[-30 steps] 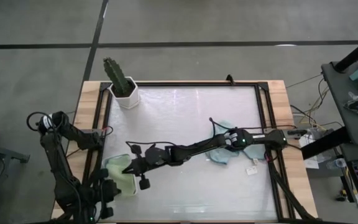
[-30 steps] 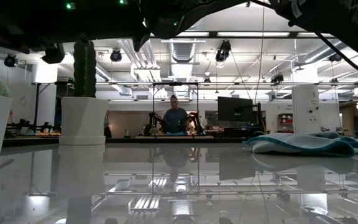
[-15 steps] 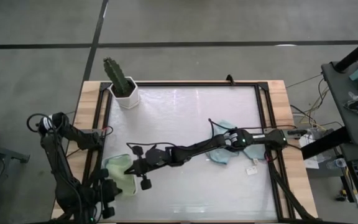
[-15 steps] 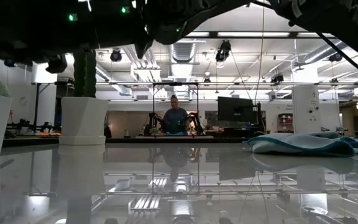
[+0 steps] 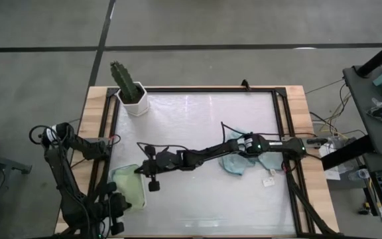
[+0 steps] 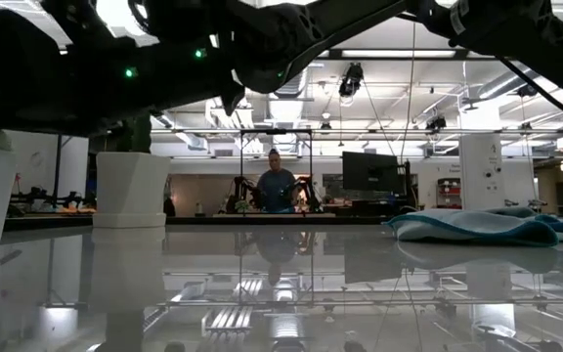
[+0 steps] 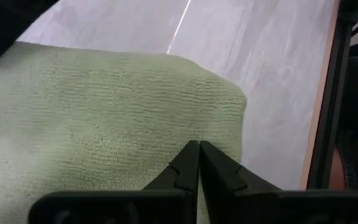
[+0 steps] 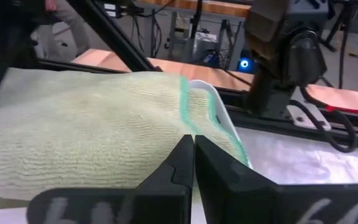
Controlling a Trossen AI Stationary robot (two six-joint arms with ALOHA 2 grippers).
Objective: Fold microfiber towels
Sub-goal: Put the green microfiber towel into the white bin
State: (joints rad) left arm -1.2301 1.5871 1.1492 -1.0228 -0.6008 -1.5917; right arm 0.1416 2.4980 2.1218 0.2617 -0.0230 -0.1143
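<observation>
Your right gripper (image 5: 140, 170) is pinched fully shut and empty, with the green towel (image 5: 128, 192) just ahead of its tips. Drive into it closed and you'll shove or rumple it. The left gripper (image 7: 199, 163), also shut and empty, hovers over that towel.

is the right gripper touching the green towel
Cannot tell. The right wrist view shows the shut right gripper in front of the sage green towel, with no plain gap or contact; the high view shows it at the towel's edge only.
</observation>
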